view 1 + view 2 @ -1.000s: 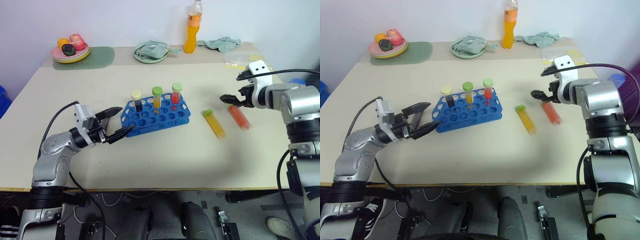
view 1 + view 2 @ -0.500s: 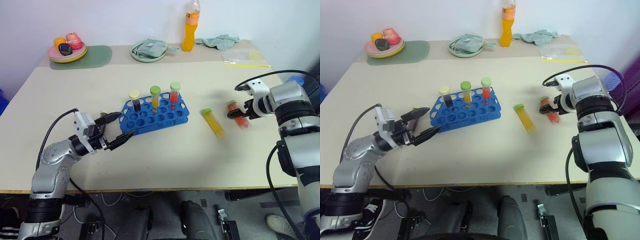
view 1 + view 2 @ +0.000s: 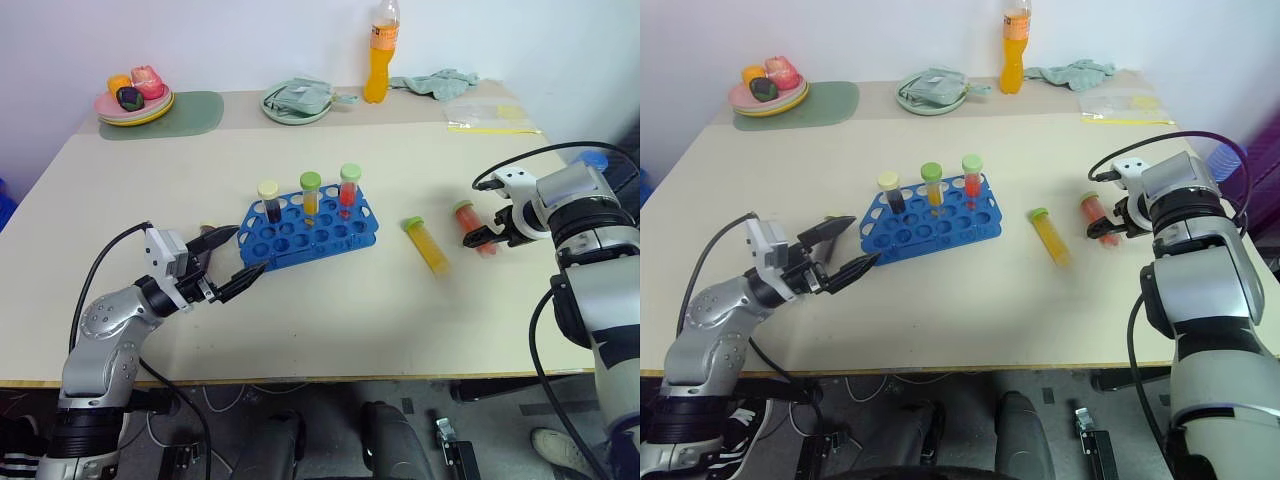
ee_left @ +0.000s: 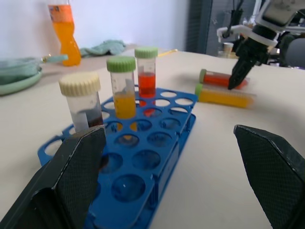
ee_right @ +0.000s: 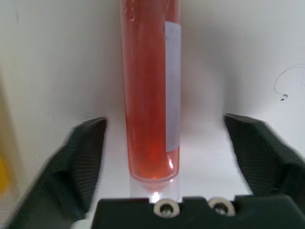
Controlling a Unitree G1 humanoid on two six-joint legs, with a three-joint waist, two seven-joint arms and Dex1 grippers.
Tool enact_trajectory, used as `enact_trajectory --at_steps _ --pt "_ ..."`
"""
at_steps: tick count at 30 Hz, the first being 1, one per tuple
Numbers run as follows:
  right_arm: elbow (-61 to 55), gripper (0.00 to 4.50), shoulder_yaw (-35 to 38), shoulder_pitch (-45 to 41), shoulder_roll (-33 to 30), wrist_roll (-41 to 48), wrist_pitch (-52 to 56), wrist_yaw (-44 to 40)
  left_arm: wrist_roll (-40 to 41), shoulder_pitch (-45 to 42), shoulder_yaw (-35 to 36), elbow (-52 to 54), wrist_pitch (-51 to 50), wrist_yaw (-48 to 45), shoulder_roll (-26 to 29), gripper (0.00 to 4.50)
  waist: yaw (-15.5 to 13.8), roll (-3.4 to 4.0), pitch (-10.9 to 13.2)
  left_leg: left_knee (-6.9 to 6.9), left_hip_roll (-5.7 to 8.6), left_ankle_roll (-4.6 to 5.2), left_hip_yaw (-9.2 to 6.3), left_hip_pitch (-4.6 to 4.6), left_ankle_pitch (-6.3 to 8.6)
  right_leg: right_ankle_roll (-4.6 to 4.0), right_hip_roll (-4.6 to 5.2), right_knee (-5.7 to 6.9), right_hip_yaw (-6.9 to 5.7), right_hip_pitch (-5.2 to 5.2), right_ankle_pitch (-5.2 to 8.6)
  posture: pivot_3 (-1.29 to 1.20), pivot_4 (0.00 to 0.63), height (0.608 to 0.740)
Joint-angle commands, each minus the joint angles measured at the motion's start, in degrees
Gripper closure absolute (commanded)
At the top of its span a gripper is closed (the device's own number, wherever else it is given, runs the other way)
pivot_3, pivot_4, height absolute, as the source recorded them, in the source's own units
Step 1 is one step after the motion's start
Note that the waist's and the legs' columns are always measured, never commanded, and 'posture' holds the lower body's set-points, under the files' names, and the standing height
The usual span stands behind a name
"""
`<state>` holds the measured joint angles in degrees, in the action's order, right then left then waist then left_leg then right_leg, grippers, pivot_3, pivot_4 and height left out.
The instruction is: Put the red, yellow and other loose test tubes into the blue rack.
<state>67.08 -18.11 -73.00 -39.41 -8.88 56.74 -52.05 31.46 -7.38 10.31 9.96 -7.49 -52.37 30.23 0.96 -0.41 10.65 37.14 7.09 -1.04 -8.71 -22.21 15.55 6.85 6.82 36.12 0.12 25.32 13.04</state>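
Head views: the red tube (image 3: pixel 474 227) lies flat at the table's right, green cap toward the far-left, just right of the yellow tube (image 3: pixel 428 246), which lies roughly parallel; the blue rack (image 3: pixel 310 230) holds three upright tubes at centre; the left gripper (image 3: pixel 228 262) hovers spread beside the rack; right wrist view: the right gripper (image 5: pixel 164 157) straddles the red tube's base, fingers (image 5: pixel 86 157) apart, not touching.

Blue rack (image 3: pixel 310 230) holds three capped tubes (image 3: pixel 309 196) upright; yellow tube (image 3: pixel 428 246) and red tube (image 3: pixel 472 226) lie flat beside it.
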Motion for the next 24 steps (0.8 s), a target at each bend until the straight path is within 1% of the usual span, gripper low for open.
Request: enact_trajectory --at_steps 1,2,3,4,6,8,9,11,12,13,14,15,16,17,18,20,22,24 --pt "-0.32 2.3 0.81 -0.45 0.52 -0.72 -0.13 0.96 0.37 -0.49 0.59 2.38 -0.59 0.81 0.54 0.0 0.02 0.0 -0.01 0.0 0.0 0.0 0.0 0.0 0.0 0.0 0.0 0.0 0.0 0.0 0.0 0.0 0.15 0.74" --pt "-0.74 2.73 1.48 -0.55 0.68 -0.47 -0.54 1.55 0.58 -0.54 0.78 2.65 -0.99 0.91 0.78 0.0 0.03 0.0 -0.01 0.01 0.0 0.0 0.01 0.0 0.0 0.0 0.0 0.01 0.01 0.0 -0.01 0.0 0.15 0.74" --pt "-1.77 3.26 1.86 -0.23 0.61 -0.44 -2.54 1.99 0.61 -0.54 0.97 2.8 -1.23 0.93 1.09 0.0 0.06 0.0 -0.01 0.01 0.0 0.0 0.01 0.0 0.0 0.0 -0.01 0.01 0.01 0.0 -0.01 0.0 0.15 0.74" --pt "-3.03 3.65 2.73 0.25 0.47 -0.01 -4.9 2.6 0.42 -0.54 1.13 2.86 -1.23 0.96 1.38 0.0 0.1 0.0 -0.01 0.01 -0.01 0.0 0.01 0.0 0.0 0.0 -0.01 0.01 0.01 0.01 -0.01 0.0 0.15 0.74" --pt "-6.62 3.66 7.21 1.59 0.17 2.5 -10.09 5.99 0.68 -0.52 1.51 2.92 -1.42 1.23 1.61 0.0 0.09 0.01 -0.01 0.0 -0.01 0.0 0.05 0.0 0.0 0.0 -0.02 0.02 0.05 0.03 -0.02 0.0 0.15 0.74" --pt "-14.92 3.66 10.93 5.91 -0.63 5.17 -17.9 5.87 0.56 -0.33 1.74 3.05 -1.1 1.52 1.81 0.0 0.07 0.01 0.0 -0.01 -0.01 0.0 0.1 0.0 0.0 0.02 -0.03 0.02 0.1 0.05 -0.03 0.0 0.15 0.74" --pt "-19.61 3.66 13.33 8.5 -0.6 7.24 -19.93 5.4 0.82 -0.16 1.98 3.23 -1.28 1.71 1.84 0.0 0.03 0.01 0.0 -0.01 -0.01 0.0 0.14 0.0 0.0 0.03 -0.03 0.03 0.14 0.07 -0.03 0.0 0.15 0.74" --pt "-31.81 3.66 22.56 15.65 1.61 13.91 -22.67 8.21 0.97 0.25 2.33 3.65 -1.5 1.77 2.14 0.0 -0.09 0.0 -0.01 -0.03 -0.03 0.0 0.2 -0.01 0.0 0.06 -0.04 0.02 0.18 0.09 -0.05 0.0 0.15 0.74" --pt "-39.49 3.66 26.78 20.71 3.61 16.42 -27.17 10.83 1.14 0.41 2.51 3.87 -1.68 1.89 2.19 0.0 -0.15 -0.02 -0.02 -0.03 -0.04 0.01 0.2 -0.02 0.0 0.06 -0.05 0.02 0.2 0.1 -0.05 0.0 0.15 0.74" --pt "-48.22 3.66 32.4 25.24 7.49 20.87 -29.08 13.9 1.23 0.56 2.72 4.01 -1.81 1.89 2.34 0.0 -0.21 -0.03 -0.03 -0.04 -0.04 0.02 0.21 -0.02 0.01 0.07 -0.05 0.0 0.23 0.1 -0.06 0.0 0.15 0.74" --pt "-54.32 3.66 35.81 28.31 10.32 23.82 -30.01 16.13 1.35 0.67 2.94 4.01 -1.88 1.81 2.47 0.0 -0.18 -0.03 -0.03 0.0 -0.05 0.03 0.21 -0.02 0.01 0.08 -0.06 0.04 0.24 0.11 -0.06 0.0 0.15 0.74" --pt "-61.28 3.66 38.94 31.39 14.29 27.62 -28.49 19.23 1.35 0.68 3.07 3.99 -1.96 1.78 2.6 0.0 -0.19 -0.01 -0.03 0.0 -0.06 0.02 0.24 -0.02 0.01 0.08 -0.07 0.05 0.29 0.13 -0.06 0.0 0.15 0.74" --pt "-66.63 3.66 40.47 33.76 17.6 30.11 -26.97 22.09 1.42 0.55 3.18 3.95 -2.15 1.8 2.76 0.0 -0.16 -0.01 -0.03 0.0 -0.06 0.02 0.27 -0.02 0.01 0.11 -0.07 0.08 0.34 0.15 -0.08 0.0 0.15 0.74" --pt "-71.29 3.66 40.72 36.18 20.93 31.22 -26.81 25.11 1.68 0.28 3.42 3.76 -2.48 1.76 2.97 0.0 -0.17 0.01 -0.03 0.04 -0.06 0.02 0.31 -0.02 0.01 0.11 -0.08 0.11 0.4 0.16 -0.08 0.0 0.15 0.74" --pt "-76.04 3.66 38.41 39.69 23.9 31.3 -29.17 25.51 1.8 -0.16 3.52 3.37 -2.64 1.67 3.09 0.0 -0.21 0.01 -0.04 0.07 -0.06 0.03 0.35 -0.02 0.01 0.13 -0.1 0.12 0.46 0.16 -0.13 0.0 0.15 0.74" --pt "-80.98 3.66 32.09 45.12 27.78 27.5 -35.26 26.64 1.95 -1.16 3.59 2.33 -2.84 1.42 3.22 0.0 -0.21 -0.01 -0.08 0.08 -0.06 0.04 0.36 0.01 0.01 0.13 -0.13 0.1 0.51 0.15 -0.19 0.0 0.15 0.74" --pt "-81.24 3.66 29.09 47.48 32.01 25.64 -37.81 30.32 1.51 -2.08 3.27 1.27 -2.46 0.87 3.34 0.0 0.01 -0.01 -0.08 0.07 -0.06 0.06 0.47 0.16 0.02 0.15 -0.16 0.11 0.6 0.08 -0.22 0.0 0.15 0.74" --pt "-80.5 3.66 23.99 50.7 33.59 23.62 -42.4 28.62 1.62 -3.12 3.27 0.71 -2.71 0.74 3.49 0.0 0.04 -0.01 -0.08 0.03 -0.07 0.08 0.57 0.27 0.04 0.13 -0.23 0.11 0.73 0.06 -0.34 0.0 0.15 0.74"
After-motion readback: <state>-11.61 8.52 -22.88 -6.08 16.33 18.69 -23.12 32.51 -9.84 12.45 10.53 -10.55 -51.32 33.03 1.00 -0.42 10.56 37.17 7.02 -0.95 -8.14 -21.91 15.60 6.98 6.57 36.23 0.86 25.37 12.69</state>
